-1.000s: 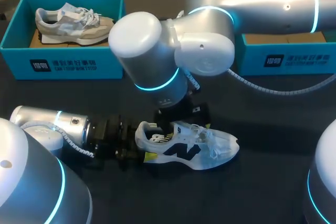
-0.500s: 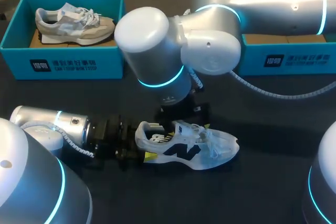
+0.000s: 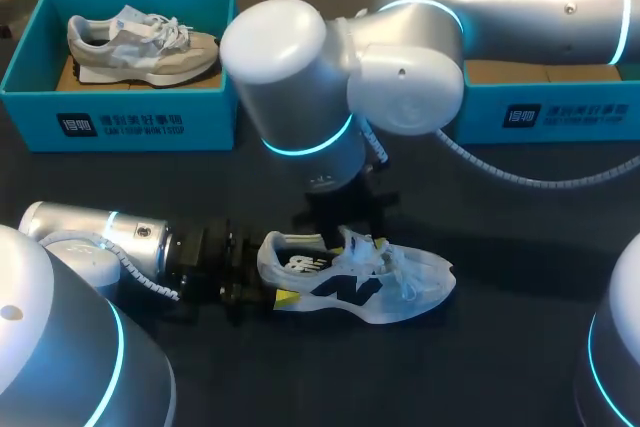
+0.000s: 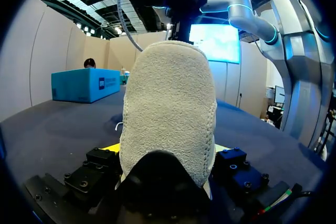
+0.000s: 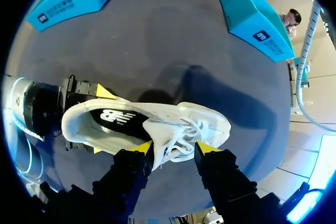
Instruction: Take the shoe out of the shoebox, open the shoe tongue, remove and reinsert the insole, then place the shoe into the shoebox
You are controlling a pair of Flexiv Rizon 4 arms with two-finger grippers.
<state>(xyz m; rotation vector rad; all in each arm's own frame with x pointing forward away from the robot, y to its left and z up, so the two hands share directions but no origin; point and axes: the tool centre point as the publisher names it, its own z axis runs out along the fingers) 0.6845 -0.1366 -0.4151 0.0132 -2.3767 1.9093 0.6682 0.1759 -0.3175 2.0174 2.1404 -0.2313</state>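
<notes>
A white shoe [image 3: 365, 282] with a dark logo lies on its sole on the dark table. My left gripper [image 3: 280, 275] comes in low from the left and is shut on the shoe's heel [image 4: 168, 103], one yellow tip on each side. My right arm reaches over from the right, and its gripper [image 3: 362, 242] points down at the shoe's middle. In the right wrist view the right gripper [image 5: 174, 148] has its yellow fingertips [image 5: 143, 147] pressed against both sides of the laced tongue [image 5: 176, 135]. The dark insole [image 5: 118, 119] shows inside the shoe's mouth.
A teal shoebox [image 3: 120, 122] at the back left holds a beige shoe [image 3: 140, 42]. A second teal shoebox [image 3: 545, 112] stands at the back right behind my right arm. Bare dark table lies in front of and to the right of the white shoe.
My right gripper's fingers have closed in on the shoe's tongue and laces, and the right arm has shifted slightly to the right. The shoe and the left arm have stayed still.
</notes>
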